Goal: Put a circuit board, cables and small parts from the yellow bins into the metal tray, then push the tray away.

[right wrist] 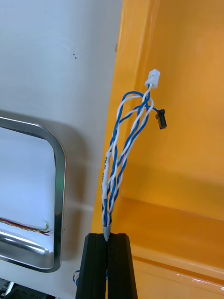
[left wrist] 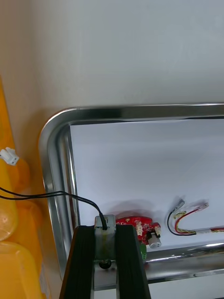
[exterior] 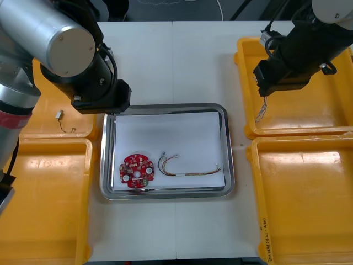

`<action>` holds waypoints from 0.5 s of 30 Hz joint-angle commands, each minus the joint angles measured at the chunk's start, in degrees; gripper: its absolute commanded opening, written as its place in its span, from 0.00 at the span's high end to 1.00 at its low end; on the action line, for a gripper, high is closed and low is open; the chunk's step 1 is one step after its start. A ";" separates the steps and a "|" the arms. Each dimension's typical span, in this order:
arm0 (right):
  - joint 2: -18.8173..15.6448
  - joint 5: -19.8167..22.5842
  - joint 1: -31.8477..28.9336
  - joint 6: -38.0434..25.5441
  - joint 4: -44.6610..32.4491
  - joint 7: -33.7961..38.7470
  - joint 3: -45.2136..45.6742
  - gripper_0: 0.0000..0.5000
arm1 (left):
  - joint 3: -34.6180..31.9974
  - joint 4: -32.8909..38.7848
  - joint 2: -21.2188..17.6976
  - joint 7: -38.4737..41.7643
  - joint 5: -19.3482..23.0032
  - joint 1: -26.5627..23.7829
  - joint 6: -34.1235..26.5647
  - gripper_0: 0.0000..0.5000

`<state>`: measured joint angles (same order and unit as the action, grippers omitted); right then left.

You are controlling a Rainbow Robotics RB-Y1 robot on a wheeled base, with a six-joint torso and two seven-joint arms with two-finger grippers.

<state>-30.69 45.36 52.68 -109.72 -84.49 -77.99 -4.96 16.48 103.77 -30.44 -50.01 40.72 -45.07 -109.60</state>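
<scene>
My left gripper [left wrist: 105, 229] hangs over the far left corner of the metal tray [exterior: 227, 143], shut on a small metal part [left wrist: 103, 225]. A black cable [left wrist: 42, 195] runs from that part across the tray rim [left wrist: 51, 154] to a white plug [left wrist: 9, 156] over the far left bin. My right gripper [right wrist: 108, 236] is above the far right yellow bin [exterior: 298, 118], shut on a twisted blue and white cable [right wrist: 119, 159] that dangles from it [exterior: 261, 107]. A round red circuit board [exterior: 138, 171] and a red and yellow cable [exterior: 190, 170] lie on the tray's white inside.
The far left bin [exterior: 49, 130] holds a white plug with a thin wire [exterior: 60, 117]. The near left bin [exterior: 44, 204] and near right bin [exterior: 303, 204] look bare. A strip of table [exterior: 240, 143] separates the tray from the right bins.
</scene>
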 commanded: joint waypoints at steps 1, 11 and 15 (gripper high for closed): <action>0.19 0.70 -0.38 -0.28 -2.43 -1.91 -1.89 1.00 | 3.03 -1.90 2.14 1.41 -1.96 1.04 -0.40 1.00; 0.28 0.52 -2.14 -0.28 -3.66 -1.64 -2.51 1.00 | 6.02 -6.39 5.83 -0.26 -5.39 1.04 4.48 1.00; 0.28 0.61 -2.14 -0.28 -3.66 -1.29 -2.77 1.00 | 6.63 -8.85 7.33 -0.88 -6.27 1.04 7.12 1.00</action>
<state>-30.68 45.53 50.61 -109.72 -86.25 -77.98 -6.69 21.96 95.87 -25.23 -50.02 35.43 -44.38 -104.20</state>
